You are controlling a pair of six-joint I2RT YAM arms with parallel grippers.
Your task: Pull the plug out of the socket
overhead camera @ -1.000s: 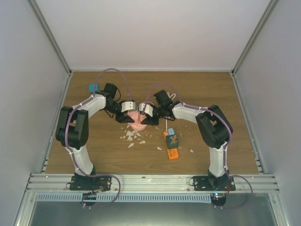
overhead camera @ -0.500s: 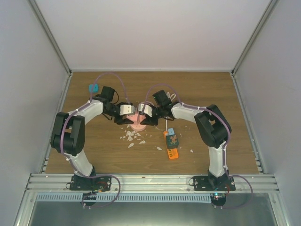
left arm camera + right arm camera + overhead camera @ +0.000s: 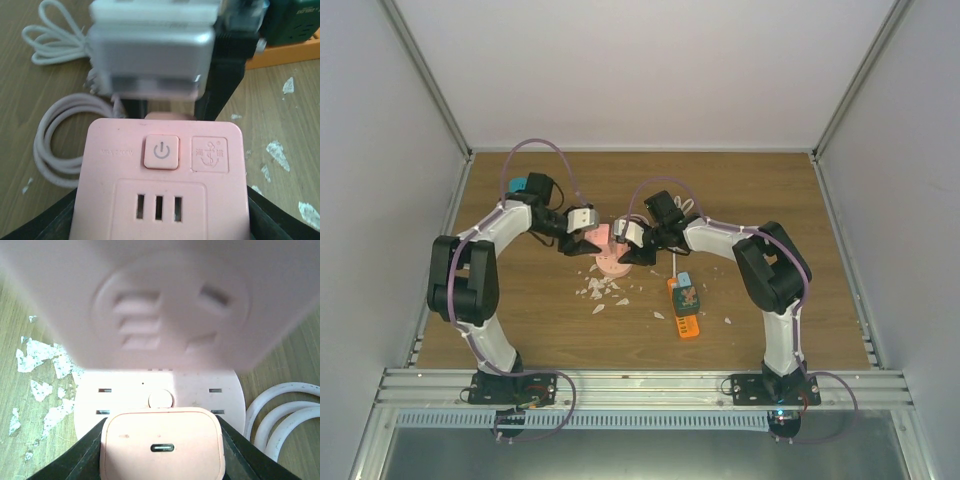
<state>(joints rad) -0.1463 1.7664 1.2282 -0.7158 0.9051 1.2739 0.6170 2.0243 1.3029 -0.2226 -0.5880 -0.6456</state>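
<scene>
Socket cube [image 3: 160,170], pink, clamped in left tool [image 3: 592,234], now drawn upward clear of plug block [image 3: 161,442] gripped by right tool [image 3: 632,248] over round base [image 3: 613,264] on surface [image 3: 520,320]; gap newly opened, so unplugging looks essentially done.

Brown wooden tabletop [image 3: 760,185], plain white walls [image 3: 640,70], aluminium rail [image 3: 640,385] along near edge
</scene>
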